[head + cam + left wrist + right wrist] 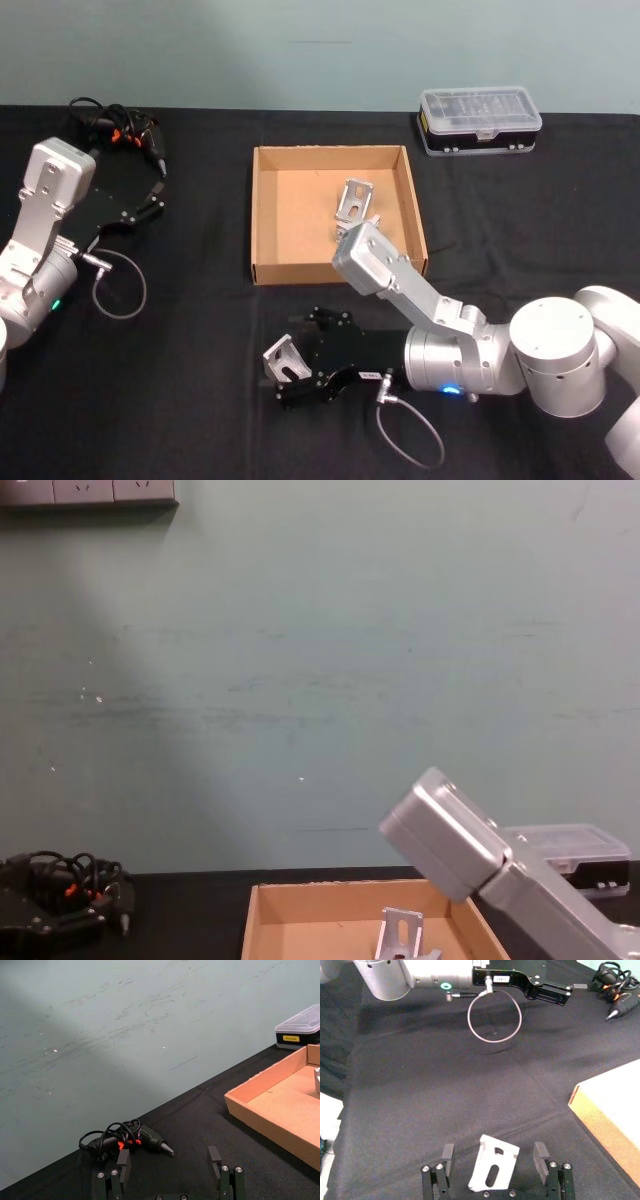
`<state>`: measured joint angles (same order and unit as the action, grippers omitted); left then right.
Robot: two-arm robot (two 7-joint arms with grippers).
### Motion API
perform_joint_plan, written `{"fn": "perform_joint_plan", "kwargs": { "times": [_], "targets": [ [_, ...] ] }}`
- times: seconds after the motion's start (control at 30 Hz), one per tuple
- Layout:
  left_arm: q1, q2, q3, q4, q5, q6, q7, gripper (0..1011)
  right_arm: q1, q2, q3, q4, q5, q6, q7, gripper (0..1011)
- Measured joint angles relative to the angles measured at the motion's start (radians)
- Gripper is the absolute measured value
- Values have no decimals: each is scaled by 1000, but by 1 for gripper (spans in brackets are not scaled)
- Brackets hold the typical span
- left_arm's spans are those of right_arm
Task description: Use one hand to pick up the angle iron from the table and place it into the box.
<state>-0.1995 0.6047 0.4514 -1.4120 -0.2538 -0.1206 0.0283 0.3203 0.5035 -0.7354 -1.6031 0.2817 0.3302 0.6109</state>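
At the left edge of the head view the left tool [150, 200] hangs parked over the black worktop [200, 420], well apart from the task's things. In its own wrist view its fingers [122, 1165] stand wide apart with nothing between them. Above it, at the upper left, lies a cable bundle [115, 128] with a pen-like device and orange marks. In the middle sits the box [330, 150], a shallow cardboard tray, and a second bracket [355, 200] stands inside it toward its right wall; the chest view shows that piece upright near the lower middle of the frame. Below the box, at the lower centre, the right tool [297, 357] lies low over the worktop, pointing toward the left of the frame. The bracket [283, 357], a small silver angle piece, rests on the worktop between its fingers. The right wrist view shows the fingers [447, 1152] spread wide on either side of the bracket [492, 1170], with a gap of black cloth on each side, so they are not touching it. The silver right arm [450, 340] runs off to the lower right. A clear-lidded plastic case [480, 120] sits at the upper right.
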Motion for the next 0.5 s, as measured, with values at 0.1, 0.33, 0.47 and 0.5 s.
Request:
{"fn": "perform_joint_plan", "kwargs": {
  "times": [0.1, 0.33, 0.47, 0.5],
  "targets": [
    [0, 0, 0, 0, 0, 0, 0, 1000, 1, -4, -1, 3, -2, 2, 0, 1003],
    [0, 0, 0, 0, 0, 0, 0, 1000, 10, -18, -6, 16, -8, 8, 1, 1003],
    [0, 0, 0, 0, 0, 0, 0, 1000, 11, -23, -7, 22, -8, 14, 2, 1002],
    [0, 0, 0, 0, 0, 0, 0, 1000, 11, -25, -7, 22, -8, 15, 2, 1003]
  ]
}}
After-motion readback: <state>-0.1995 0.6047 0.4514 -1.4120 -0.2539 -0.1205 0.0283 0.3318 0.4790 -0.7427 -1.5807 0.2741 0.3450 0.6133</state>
